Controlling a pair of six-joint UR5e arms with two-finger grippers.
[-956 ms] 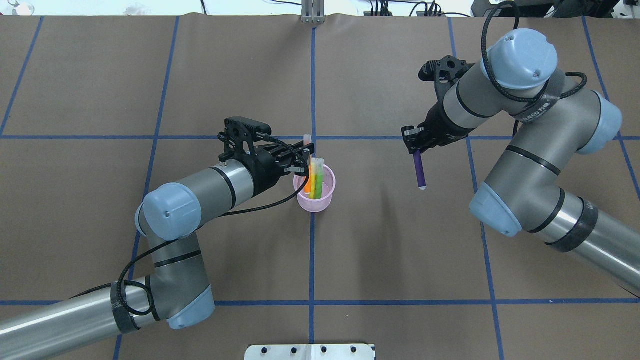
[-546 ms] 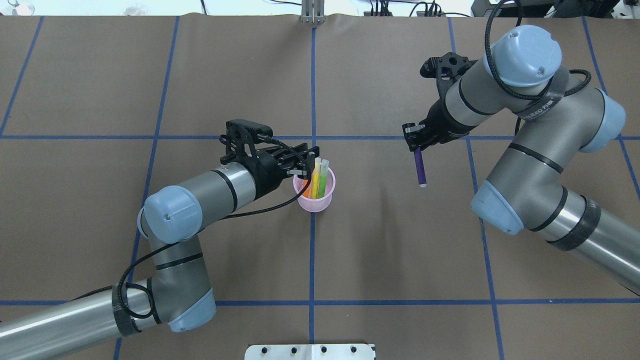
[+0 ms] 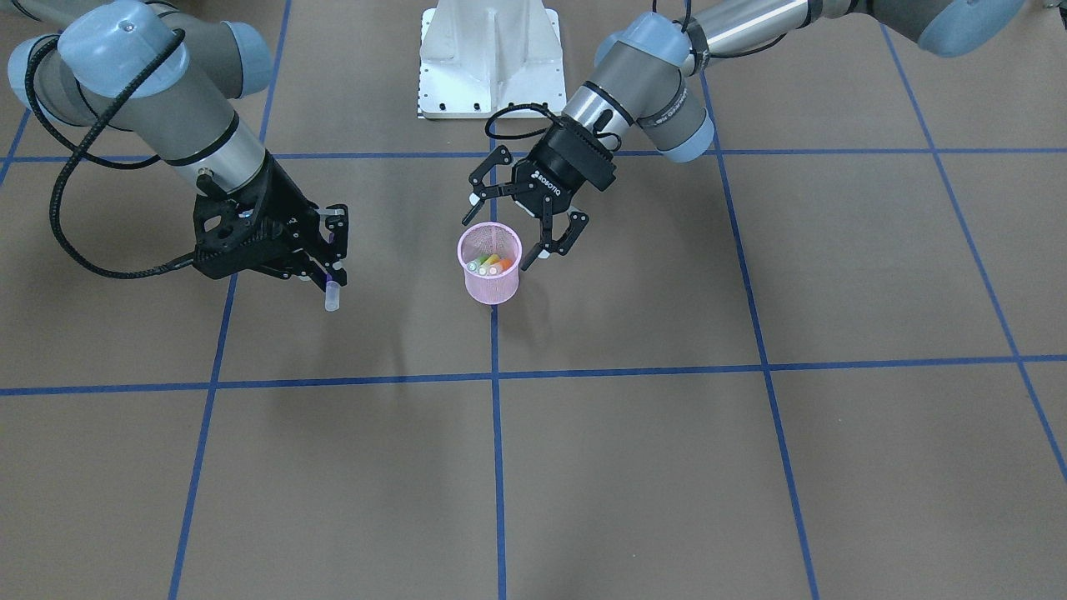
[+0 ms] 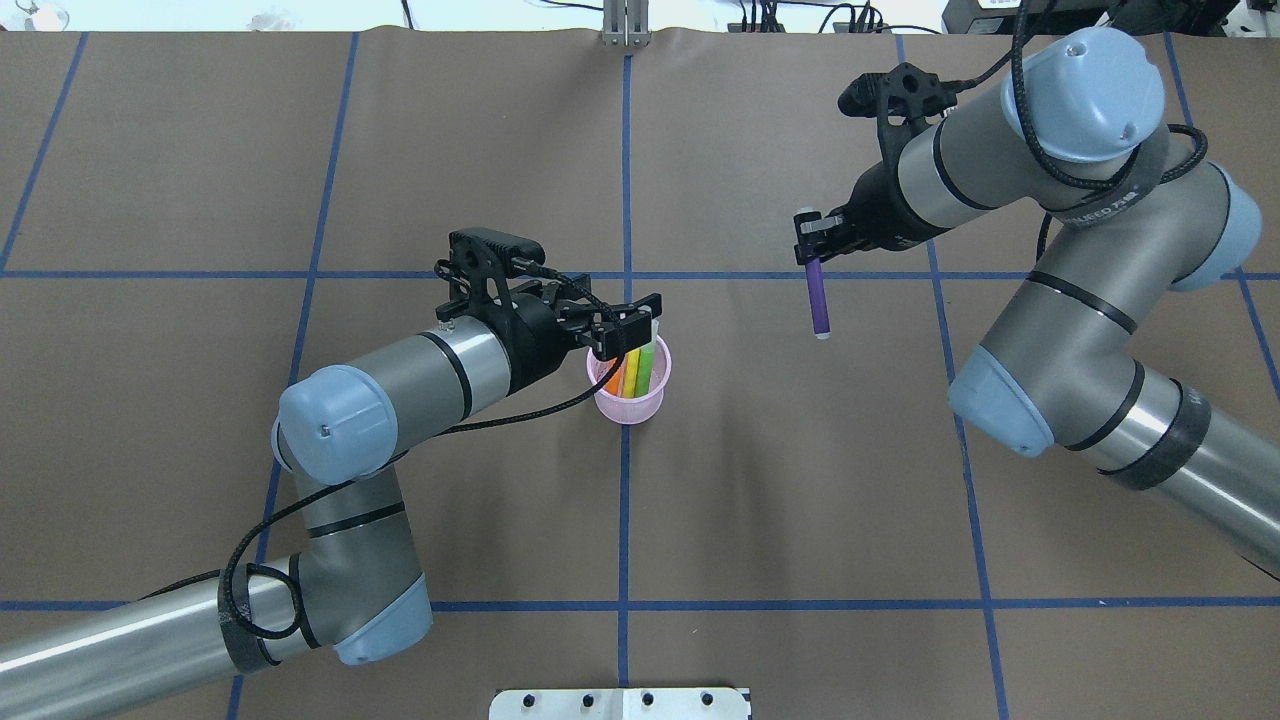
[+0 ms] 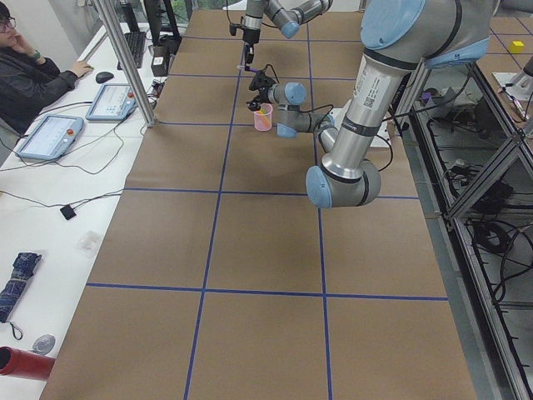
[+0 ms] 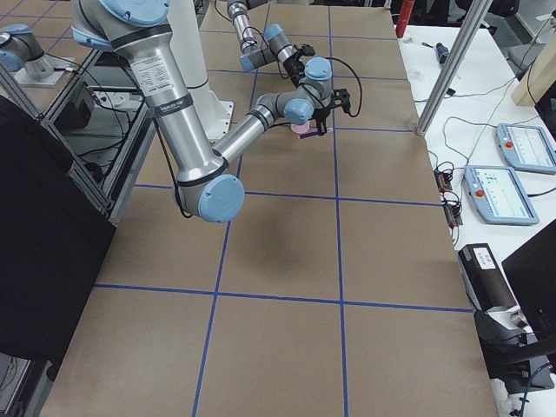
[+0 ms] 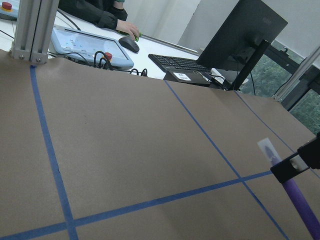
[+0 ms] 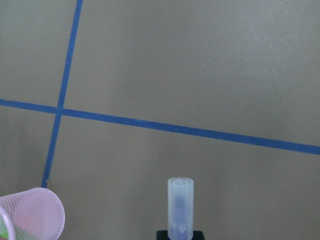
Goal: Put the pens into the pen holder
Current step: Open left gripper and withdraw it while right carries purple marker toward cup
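The pink mesh pen holder [image 4: 630, 400] [image 3: 489, 283] stands upright on the centre tape line. An orange pen [image 4: 614, 378], a yellowish one and a green pen [image 4: 645, 362] stand inside it. Just above its rim, on the robot's side, my left gripper [image 4: 626, 328] [image 3: 504, 229] hangs open and holds nothing. Off to the robot's right, my right gripper [image 4: 808, 245] [image 3: 332, 250] is shut on the purple pen [image 4: 818, 300] [image 8: 180, 207], which hangs above the table with its pale cap pointing away from the gripper. The left wrist view shows this purple pen [image 7: 297, 197] at its right edge.
Blue tape lines [image 4: 800, 604] divide the brown table cover into squares. The white robot base plate [image 3: 488, 58] sits at the near edge. A metal post [image 5: 125, 58] and a desk with a seated person [image 5: 33, 75] lie beyond the far edge.
My left gripper let the orange pen drop into the pen holder and opened over the rim. My right gripper carried the purple pen farther from the robot and slightly toward the centre.
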